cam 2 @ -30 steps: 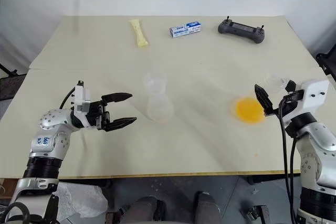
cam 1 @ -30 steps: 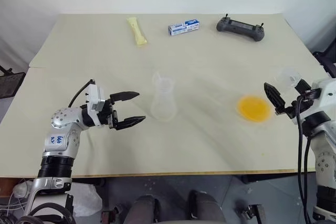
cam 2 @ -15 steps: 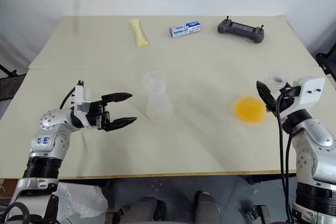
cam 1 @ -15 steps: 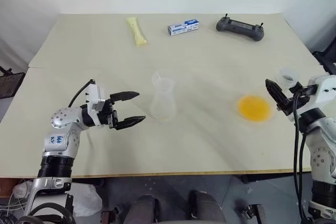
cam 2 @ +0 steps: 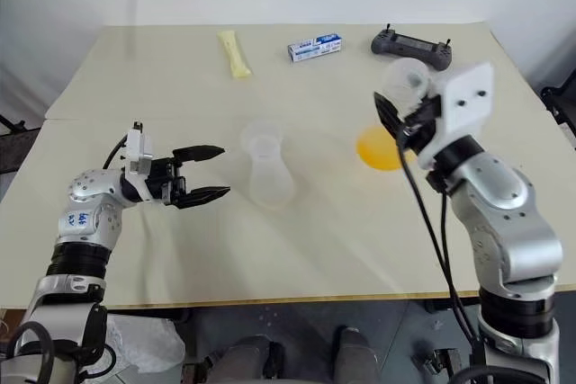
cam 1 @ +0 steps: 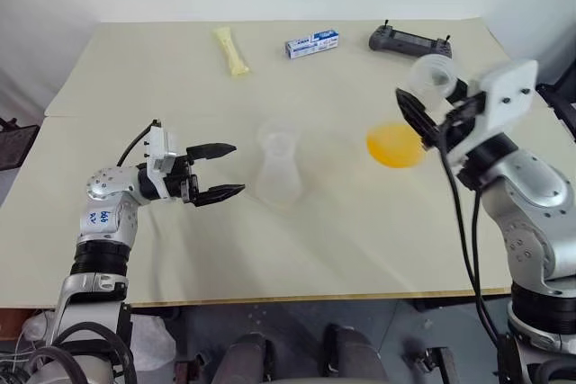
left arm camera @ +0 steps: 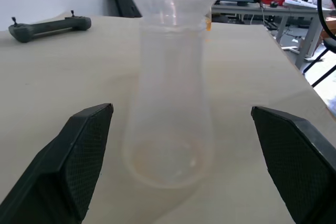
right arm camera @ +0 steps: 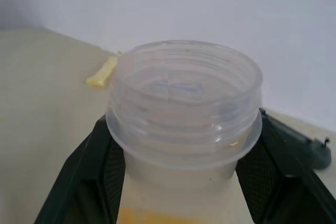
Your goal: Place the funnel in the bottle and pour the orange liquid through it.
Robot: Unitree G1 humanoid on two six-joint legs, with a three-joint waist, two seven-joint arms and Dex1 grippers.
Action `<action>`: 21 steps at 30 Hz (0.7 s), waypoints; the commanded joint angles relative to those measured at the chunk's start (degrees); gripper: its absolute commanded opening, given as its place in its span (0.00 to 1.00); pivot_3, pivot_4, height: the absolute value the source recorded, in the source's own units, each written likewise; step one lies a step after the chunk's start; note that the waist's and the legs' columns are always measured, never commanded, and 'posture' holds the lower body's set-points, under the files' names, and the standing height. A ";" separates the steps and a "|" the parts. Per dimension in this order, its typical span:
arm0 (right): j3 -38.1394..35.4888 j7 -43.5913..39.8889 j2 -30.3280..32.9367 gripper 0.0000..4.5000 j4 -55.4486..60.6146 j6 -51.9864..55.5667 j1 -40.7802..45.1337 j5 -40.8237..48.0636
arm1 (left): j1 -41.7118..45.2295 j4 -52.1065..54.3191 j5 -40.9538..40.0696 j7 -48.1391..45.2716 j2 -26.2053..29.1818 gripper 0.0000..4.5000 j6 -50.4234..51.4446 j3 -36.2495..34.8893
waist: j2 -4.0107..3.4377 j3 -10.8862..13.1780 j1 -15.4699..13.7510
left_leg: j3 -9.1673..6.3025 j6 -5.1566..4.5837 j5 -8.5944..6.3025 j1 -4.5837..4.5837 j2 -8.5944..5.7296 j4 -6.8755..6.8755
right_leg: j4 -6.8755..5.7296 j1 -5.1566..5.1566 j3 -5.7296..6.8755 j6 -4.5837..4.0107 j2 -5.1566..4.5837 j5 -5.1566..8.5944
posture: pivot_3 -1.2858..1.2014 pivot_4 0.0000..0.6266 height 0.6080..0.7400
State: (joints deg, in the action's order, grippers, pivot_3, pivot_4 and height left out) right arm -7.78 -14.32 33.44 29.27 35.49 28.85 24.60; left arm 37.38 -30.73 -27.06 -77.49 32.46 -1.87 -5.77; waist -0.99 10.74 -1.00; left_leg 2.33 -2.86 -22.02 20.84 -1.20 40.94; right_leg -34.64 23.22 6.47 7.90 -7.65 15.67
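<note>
Found R pincer (cam 1: 421, 103) clamped on clear jar (cam 1: 434, 72) w/ orange liquid (cam 1: 393, 146), above surface's right half. Found L pincer (cam 1: 220, 171) fully open, empty, near bottle (cam 1: 277, 168) mid-surface. Advised: brace bottle, tip slowly.

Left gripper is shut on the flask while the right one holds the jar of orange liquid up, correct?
No. The left gripper is open, fingers wide apart, clear of the flask, as the left wrist view shows. The right gripper does hold the jar up.
</note>
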 commanded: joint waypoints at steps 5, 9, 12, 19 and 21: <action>16.98 -1.29 4.08 0.54 1.00 0.36 7.89 -16.52 | 4.41 -7.03 0.06 -5.40 -0.27 1.00 -1.99 -1.28 | 0.02 0.00 0.15 | 0.01 -0.04 0.02 0.47 -0.08 0.09 | -0.12 0.42 0.11 0.01 -0.04 -0.01 | 0.52 0.24 1.00; 24.33 -3.02 3.55 0.54 -1.57 -1.22 14.21 -24.53 | 6.05 -8.65 0.00 -8.07 -0.37 1.00 -3.01 -1.48 | 0.02 0.00 0.78 | 0.03 -0.04 0.02 0.48 -0.06 0.08 | -0.11 0.43 0.16 0.01 -0.04 0.00 | 0.52 0.24 1.00; 28.89 -5.20 4.26 0.54 -3.30 -2.60 17.13 -30.61 | 6.84 -8.80 -0.14 -8.54 -0.93 1.00 -4.02 -1.97 | 0.02 0.00 1.19 | -0.01 -0.03 0.02 0.48 -0.02 0.07 | -0.13 0.43 0.19 0.01 -0.03 0.00 | 0.52 0.24 1.00; 33.32 -7.28 2.27 0.54 -7.84 -5.27 22.36 -41.17 | 5.59 -5.87 -0.42 -8.49 -1.65 1.00 -3.68 -2.27 | 0.03 0.00 1.38 | -0.03 -0.03 0.02 0.48 -0.02 0.06 | -0.14 0.44 0.22 0.01 -0.05 -0.01 | 0.52 0.24 1.00; 34.13 -8.11 1.86 0.54 -8.86 -6.60 23.41 -43.62 | 5.34 -5.34 -0.50 -8.39 -1.75 1.00 -3.62 -2.41 | 0.02 0.00 1.40 | -0.04 -0.03 0.02 0.48 -0.01 0.06 | -0.14 0.45 0.22 0.01 -0.04 -0.01 | 0.52 0.24 1.00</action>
State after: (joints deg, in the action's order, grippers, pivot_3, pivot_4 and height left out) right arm 26.78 -22.12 35.50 19.49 31.20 50.40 -15.88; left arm 43.07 -38.29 -26.76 -85.85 30.54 -5.10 -6.97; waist -0.97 10.74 0.39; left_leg 2.28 -2.89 -22.00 21.32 -1.20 41.00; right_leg -34.78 23.67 6.69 7.91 -7.69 15.66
